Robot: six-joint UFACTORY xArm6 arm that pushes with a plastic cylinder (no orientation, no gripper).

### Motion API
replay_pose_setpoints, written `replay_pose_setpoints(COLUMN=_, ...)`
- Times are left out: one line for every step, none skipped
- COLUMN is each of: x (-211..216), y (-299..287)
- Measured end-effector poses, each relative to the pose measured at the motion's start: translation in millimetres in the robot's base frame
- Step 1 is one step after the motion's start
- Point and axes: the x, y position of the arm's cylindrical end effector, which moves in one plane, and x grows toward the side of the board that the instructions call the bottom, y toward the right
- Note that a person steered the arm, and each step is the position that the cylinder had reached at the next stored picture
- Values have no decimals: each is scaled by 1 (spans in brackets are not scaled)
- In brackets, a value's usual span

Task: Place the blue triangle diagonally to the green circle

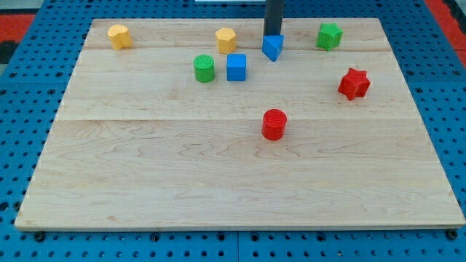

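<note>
The blue triangle (272,48) lies near the top middle of the wooden board (182,175). My tip (273,34) stands right at its top edge, touching or nearly touching it. The green circle (204,68) sits to the left and a little lower than the triangle. A blue cube (236,67) lies between them, just right of the green circle.
A yellow block (226,39) sits above the blue cube. Another yellow block (119,36) is at the top left. A green block (329,36) is at the top right, a red star-like block (354,84) at the right, a red cylinder (274,124) near the middle.
</note>
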Motion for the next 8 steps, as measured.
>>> replay_pose_setpoints(x=4, y=1)
replay_pose_setpoints(x=18, y=10)
replay_pose_setpoints(x=35, y=26)
replay_pose_setpoints(x=50, y=24)
replay_pose_setpoints(x=71, y=16)
replay_pose_setpoints(x=118, y=15)
replay_pose_setpoints(x=146, y=-26)
replay_pose_setpoints(x=166, y=-97)
